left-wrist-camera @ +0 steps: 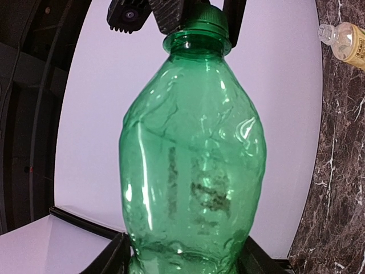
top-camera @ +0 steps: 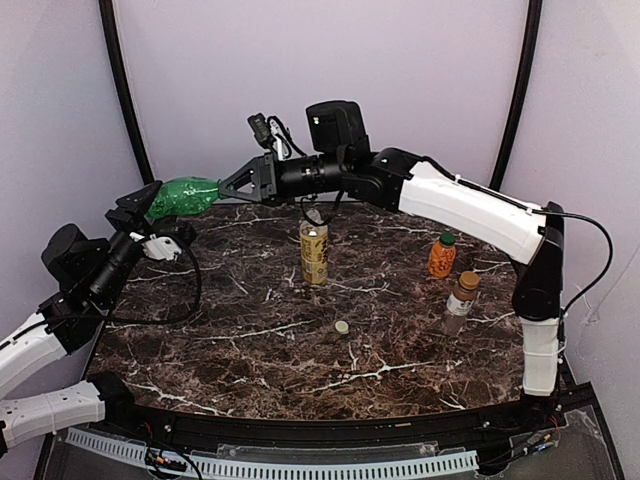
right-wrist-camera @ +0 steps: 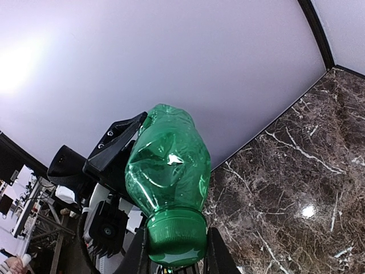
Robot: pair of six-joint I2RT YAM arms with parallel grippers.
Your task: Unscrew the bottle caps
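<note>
The all-green bottle [top-camera: 184,196] is held on its side in the air above the table's far left. My left gripper [top-camera: 150,205] is shut on its base end [left-wrist-camera: 188,251]. My right gripper [top-camera: 228,187] is shut on its green cap [right-wrist-camera: 177,237], which also shows in the left wrist view [left-wrist-camera: 199,23]. The tall clear bottle with a yellow label [top-camera: 314,252] stands uncapped mid-table, and a small pale cap [top-camera: 342,326] lies in front of it. The squat orange bottle [top-camera: 442,255] and the slim clear bottle [top-camera: 461,303] stand capped at the right.
The dark marble table [top-camera: 250,340] ends at a black front rail [top-camera: 320,430]. White curved walls enclose the back. The right arm [top-camera: 470,205] stretches across the table's far side above the yellow-labelled bottle.
</note>
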